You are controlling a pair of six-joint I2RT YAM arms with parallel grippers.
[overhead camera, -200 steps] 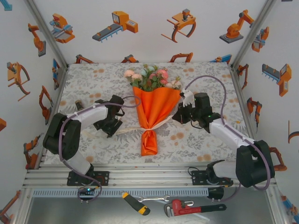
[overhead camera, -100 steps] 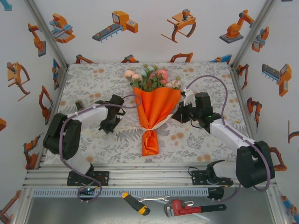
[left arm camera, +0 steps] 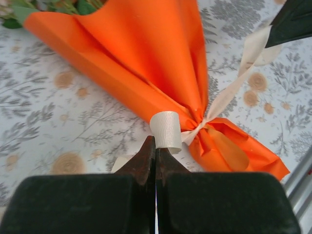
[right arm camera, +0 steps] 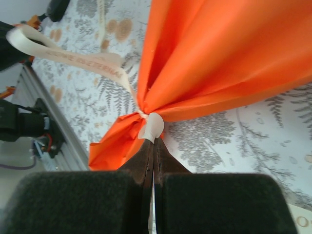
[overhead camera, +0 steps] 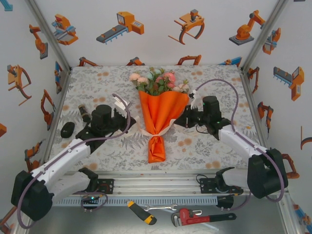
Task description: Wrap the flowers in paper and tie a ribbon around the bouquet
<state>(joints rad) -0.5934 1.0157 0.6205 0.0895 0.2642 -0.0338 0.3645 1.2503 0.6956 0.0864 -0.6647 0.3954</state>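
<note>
The ribbon [left arm camera: 165, 129] crosses the bouquet [overhead camera: 161, 112] neck mid-frame; my left end effector [left arm camera: 155, 151] and right end effector [right arm camera: 153, 146] each pinch an end.

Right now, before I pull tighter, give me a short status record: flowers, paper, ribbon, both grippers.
flowers: heads showing out of the paper's wide far end
paper: wrapped as a cone, pinched in near its narrow end
ribbon: round the pinched neck, one end running out to each side
left gripper: shut on the ribbon's left end
right gripper: shut on the ribbon's right end
knot or plain crossing: cannot tell
</note>
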